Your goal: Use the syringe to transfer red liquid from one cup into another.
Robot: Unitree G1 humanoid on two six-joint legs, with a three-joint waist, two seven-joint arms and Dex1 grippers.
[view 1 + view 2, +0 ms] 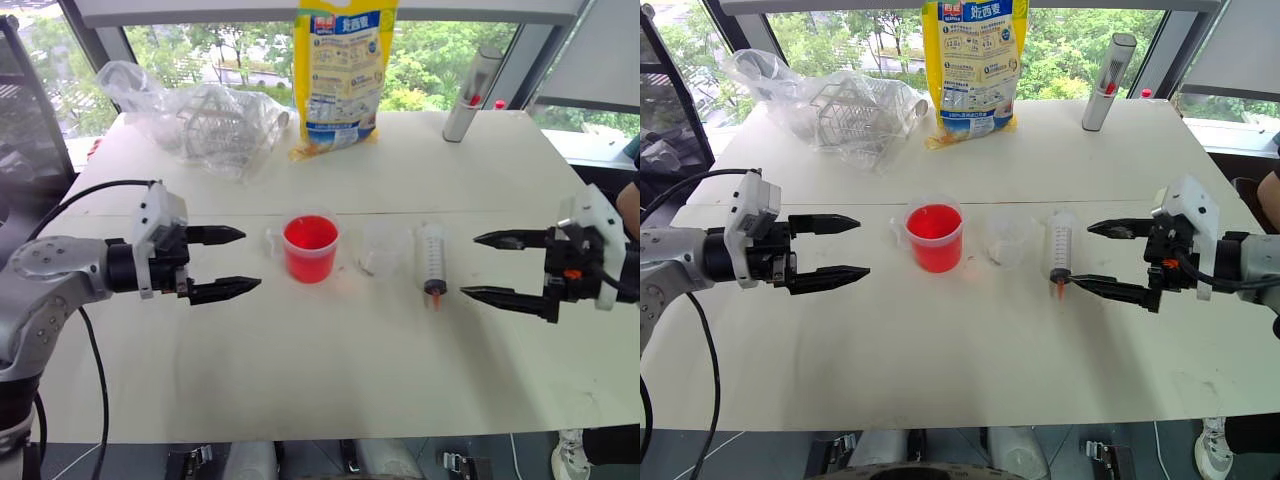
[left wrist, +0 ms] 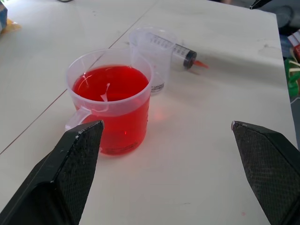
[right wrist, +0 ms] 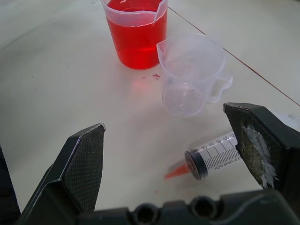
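Yellow bag [image 1: 343,70], crumpled clear plastic wrap [image 1: 195,118], grey cylinder [image 1: 471,95] along white table [image 1: 330,380] far edge.

Left end effector [image 2: 166,173] with black fingers [image 2: 70,168] spread wide over the white bench [image 2: 201,140]; ahead, a handled clear plastic beaker [image 2: 115,105] of red liquid [image 2: 110,83], a smaller clear cup [image 2: 154,54] just behind it, then a graduated clear syringe [image 2: 176,47] lying flat.

An office-like test room is suggested by a plain white table [image 1: 400,180] set against large windows [image 1: 430,60] with trees outside. A yellow food bag [image 1: 340,70] and crumpled clear plastic packaging [image 1: 200,115] are left at the table's far edge.
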